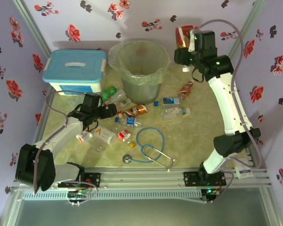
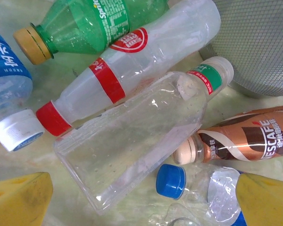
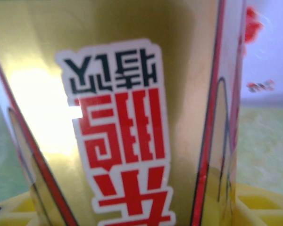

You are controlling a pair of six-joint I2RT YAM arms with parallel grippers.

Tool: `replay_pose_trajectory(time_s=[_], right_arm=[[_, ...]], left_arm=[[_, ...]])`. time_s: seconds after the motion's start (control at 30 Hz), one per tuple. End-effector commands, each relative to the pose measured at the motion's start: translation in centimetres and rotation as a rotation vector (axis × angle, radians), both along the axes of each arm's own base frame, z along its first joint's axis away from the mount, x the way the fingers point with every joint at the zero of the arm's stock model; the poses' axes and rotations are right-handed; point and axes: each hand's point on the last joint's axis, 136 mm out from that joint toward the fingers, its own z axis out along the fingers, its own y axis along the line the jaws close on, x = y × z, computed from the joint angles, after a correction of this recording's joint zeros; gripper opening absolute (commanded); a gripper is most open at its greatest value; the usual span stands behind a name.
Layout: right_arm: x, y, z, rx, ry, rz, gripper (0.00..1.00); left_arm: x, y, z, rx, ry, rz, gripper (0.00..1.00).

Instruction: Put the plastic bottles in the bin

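The bin (image 1: 140,68) stands upright at the back of the surface (image 1: 191,139), its clear bag liner folded over the rim. A white box with a light-blue lid (image 1: 75,70) sits just beside it on the left.

The right gripper (image 1: 186,40) is off the bin's right side, near the back wall. Its fingers (image 3: 262,207) are clamped on a gold-and-red labelled bottle (image 3: 132,117). The wrist view is so close that the shape is hard to read, so "bottle" is my best reading of it.

The left gripper (image 1: 104,109) sits in front of the bin and to its left, over the thickest cluster of plastic bottles (image 1: 127,121). Its yellow fingers (image 2: 21,197) are spread wide apart and grip nothing. A clear bottle with a green-and-red neck label lies on its side between them. Closer to the bin lie a clear bottle with red bands and a red cap (image 2: 132,66) and a green Sprite bottle with a yellow cap (image 2: 85,21). A brown Nescafé bottle (image 2: 247,141) and a crumpled blue-capped bottle (image 2: 172,181) lie just beside the clear one.

More bottles rest on the surface in front of the bin and to its right: a blue-labelled bottle (image 1: 171,100), a clear bottle (image 1: 175,112) and an orange-brown bottle (image 1: 185,89). A blue-tubed stethoscope (image 1: 148,150) lies well in front of the bin.
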Motion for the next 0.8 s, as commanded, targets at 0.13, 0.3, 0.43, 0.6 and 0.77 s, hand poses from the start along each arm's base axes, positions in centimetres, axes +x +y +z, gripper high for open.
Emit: replay_pose_trajectory(time_s=[0.13, 0.3, 0.43, 0.6, 0.77], right_arm=[[2.9, 9.7, 0.6, 0.095, -0.037, 0.230, 0.43], [5.7, 12.4, -2.0, 0.095, 0.008, 0.252, 0.43], [7.7, 13.6, -5.1, 0.098, 0.048, 0.255, 0.43], [9.3, 14.4, -8.8, 0.084, 0.101, 0.251, 0.43], [9.8, 14.9, -12.5, 0.055, 0.173, 0.260, 0.43]], left_arm=[[-0.5, -0.6, -1.4, -0.016, 0.015, -0.027, 1.00], [-0.5, -1.0, -1.2, -0.024, 0.020, -0.045, 1.00], [-0.6, -1.0, -1.0, -0.028, 0.012, -0.048, 1.00], [-0.7, -0.9, -1.4, -0.027, 0.022, -0.045, 1.00], [-0.7, -0.9, -1.3, -0.028, 0.022, -0.043, 1.00]])
